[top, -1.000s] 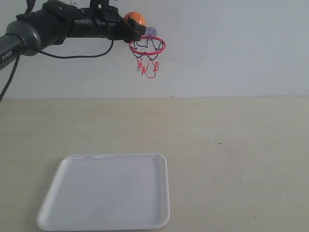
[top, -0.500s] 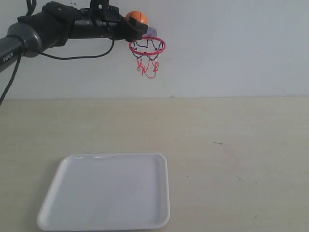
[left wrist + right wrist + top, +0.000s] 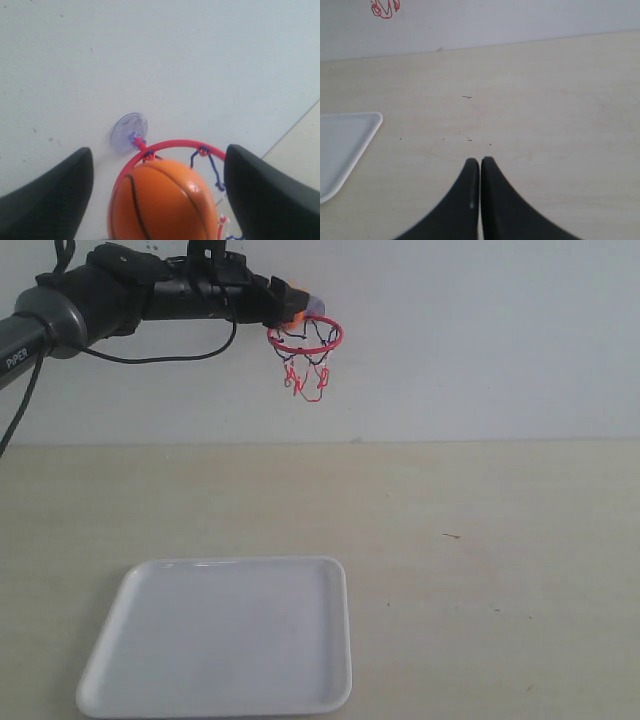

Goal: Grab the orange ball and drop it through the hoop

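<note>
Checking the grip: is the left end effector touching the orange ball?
Apart. The left wrist view shows pale wall between the orange ball and both spread fingers of the left end effector.

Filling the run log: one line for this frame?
left gripper: open | orange ball: loose at hoop ring | right gripper: shut above table

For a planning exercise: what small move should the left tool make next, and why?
Probably leave the left tool open and draw it slightly back from the hoop: the orange ball already sits inside its ring, both fingers clear of it.
</note>
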Available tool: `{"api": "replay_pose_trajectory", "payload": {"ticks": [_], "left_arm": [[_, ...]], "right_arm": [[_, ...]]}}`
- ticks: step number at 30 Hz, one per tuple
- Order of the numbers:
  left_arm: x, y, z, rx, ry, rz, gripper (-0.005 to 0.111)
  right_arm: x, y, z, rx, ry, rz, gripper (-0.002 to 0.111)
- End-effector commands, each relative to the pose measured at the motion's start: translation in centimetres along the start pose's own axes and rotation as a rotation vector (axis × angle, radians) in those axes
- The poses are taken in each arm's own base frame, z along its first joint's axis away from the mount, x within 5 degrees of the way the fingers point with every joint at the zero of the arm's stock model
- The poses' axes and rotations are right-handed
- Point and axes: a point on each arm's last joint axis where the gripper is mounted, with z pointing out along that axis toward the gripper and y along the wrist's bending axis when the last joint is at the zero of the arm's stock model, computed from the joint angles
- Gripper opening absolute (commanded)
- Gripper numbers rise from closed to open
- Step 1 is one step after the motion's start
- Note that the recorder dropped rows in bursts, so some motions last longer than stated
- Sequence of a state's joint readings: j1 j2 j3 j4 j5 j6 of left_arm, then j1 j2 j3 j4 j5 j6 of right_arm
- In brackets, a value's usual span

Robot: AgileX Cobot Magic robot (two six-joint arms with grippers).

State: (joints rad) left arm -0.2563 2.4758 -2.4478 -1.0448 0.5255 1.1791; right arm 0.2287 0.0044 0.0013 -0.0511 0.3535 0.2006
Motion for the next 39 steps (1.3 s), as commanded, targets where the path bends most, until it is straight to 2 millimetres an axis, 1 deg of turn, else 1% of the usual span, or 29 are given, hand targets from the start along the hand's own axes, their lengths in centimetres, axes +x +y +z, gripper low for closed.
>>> {"api": "replay_pose_trajectory", "payload": {"ticks": [1,7,10,12,14,16,18,20,21,23,27,28,31,33,35,36,39], "left_arm": [[-0.6,0.4,-0.4,-0.016,-0.021,-0.014,0.075],[-0.7,0.4,-0.4,-0.018,-0.023,-0.02,0.075],[-1.0,0.4,-0.6,-0.02,-0.026,-0.02,0.075],[-1.4,0.5,-0.9,-0.027,-0.009,0.03,0.075],[-1.5,0.6,-1.4,-0.021,0.026,0.025,0.075],[-1.6,1.4,-2.1,-0.043,0.067,-0.017,0.075],[-1.4,2.6,-3.1,-0.065,0.119,-0.095,0.073],[-1.0,3.8,-4.2,-0.064,0.171,-0.154,0.067],[-0.6,4.4,-4.7,-0.048,0.2,-0.189,0.061],[0.1,5.2,-5.8,0.014,0.249,-0.244,0.045],[0.8,6.7,-8.0,0.132,0.283,-0.406,0.009],[0.9,7.0,-8.5,0.159,0.286,-0.456,0.004],[1.3,7.4,-9.7,0.222,0.325,-0.551,0.004],[1.4,7.5,-10.3,0.268,0.339,-0.574,0.004],[1.7,7.9,-10.5,0.258,0.344,-0.597,0.004],[1.8,8.0,-10.8,0.241,0.364,-0.645,0.004],[2.4,7.7,-11.6,0.239,0.401,-0.699,0.004]], "right_arm": [[-0.1,0.0,0.0,-0.001,-0.01,-0.008,0.0],[-0.1,0.0,0.0,-0.001,-0.01,-0.008,0.0],[-0.1,0.0,0.0,-0.001,-0.01,-0.008,0.0],[-0.1,0.0,0.0,-0.002,-0.013,-0.008,0.0],[-0.2,0.0,0.0,-0.003,-0.018,-0.008,0.0],[-0.2,0.0,0.0,-0.003,-0.018,-0.008,0.0],[-0.2,0.0,0.0,-0.004,-0.018,-0.007,0.0],[-0.2,0.0,0.0,-0.004,-0.018,-0.007,0.0],[-0.2,0.0,0.0,-0.004,-0.018,-0.007,0.0],[-0.2,0.0,0.0,-0.004,-0.018,-0.007,0.0],[-0.2,0.0,0.0,-0.004,-0.018,-0.007,0.0],[-0.2,0.0,0.0,-0.004,-0.018,-0.007,0.0],[-0.2,0.0,0.0,-0.004,-0.018,-0.007,0.0],[-0.2,0.0,0.0,-0.004,-0.018,-0.007,0.0],[-0.2,0.0,0.0,-0.004,-0.018,-0.007,0.0],[-0.2,0.0,0.0,-0.004,-0.018,-0.007,0.0],[-0.2,0.0,0.0,-0.004,-0.018,-0.007,0.0]]}}
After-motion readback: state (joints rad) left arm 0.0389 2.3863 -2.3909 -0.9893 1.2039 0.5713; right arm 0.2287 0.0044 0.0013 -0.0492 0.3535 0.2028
